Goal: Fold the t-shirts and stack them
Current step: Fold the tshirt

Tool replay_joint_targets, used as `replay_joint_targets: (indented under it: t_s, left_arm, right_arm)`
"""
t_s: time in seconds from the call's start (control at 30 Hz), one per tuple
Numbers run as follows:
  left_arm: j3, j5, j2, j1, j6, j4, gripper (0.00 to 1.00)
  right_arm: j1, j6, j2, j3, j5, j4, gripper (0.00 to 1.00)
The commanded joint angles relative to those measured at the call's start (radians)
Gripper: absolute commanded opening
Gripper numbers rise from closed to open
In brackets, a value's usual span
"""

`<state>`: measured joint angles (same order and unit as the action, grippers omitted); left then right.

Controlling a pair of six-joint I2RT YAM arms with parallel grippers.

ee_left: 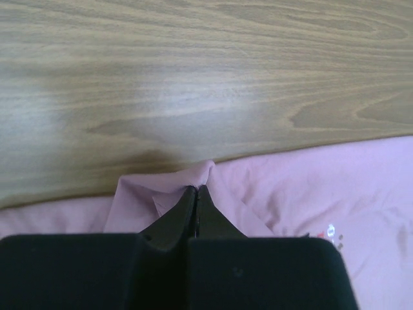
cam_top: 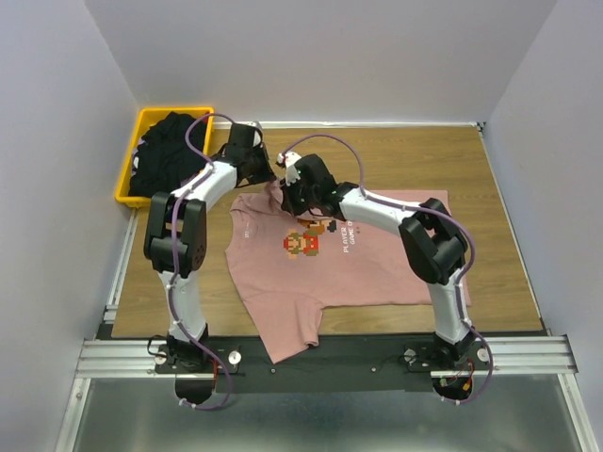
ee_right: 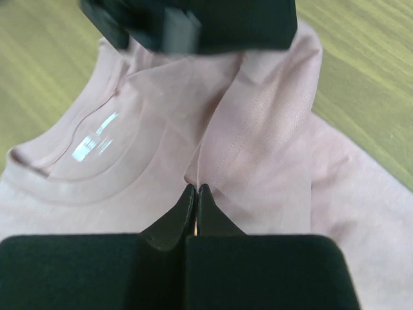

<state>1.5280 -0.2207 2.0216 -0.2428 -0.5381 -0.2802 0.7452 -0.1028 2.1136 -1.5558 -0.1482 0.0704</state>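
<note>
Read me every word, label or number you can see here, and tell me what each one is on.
"PLAYER": white print on the pink tee, sideways, small, just legible.
"GAME O": the next line on it; the rest is hidden or too small to read.
No other readable text; the print in the wrist views is blurred.

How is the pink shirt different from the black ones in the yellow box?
The pink t-shirt lies spread on the table; the black t-shirts sit bunched in the yellow bin. The pink t-shirt shows a pixel picture; the black t-shirts show none. The left gripper and right gripper pinch the pink t-shirt, not the black t-shirts. Both are cloth.
</note>
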Motion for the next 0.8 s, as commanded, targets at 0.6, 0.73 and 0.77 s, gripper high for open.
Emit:
replay_joint_targets:
  t_s: [0.6,0.73,0.77]
  left_arm:
    - [-0.687,-0.003,-0.638,-0.036,-0.075,-0.042,0.00]
    - [-0.741,0.021,-0.670,-0.047,-0.098,-0.039,0.00]
    - [-0.756,0.023,-0.681,-0.050,-0.102,-0.042,0.00]
  right_arm:
    - [0.010,0.199,-0.176,0.192,-0.162,0.270,0.01]
    - [0.010,0.233,-0.193,0.188,-0.162,0.318,0.01]
    - [0.010,0.238,-0.196,0.191,-0.166,0.331,0.01]
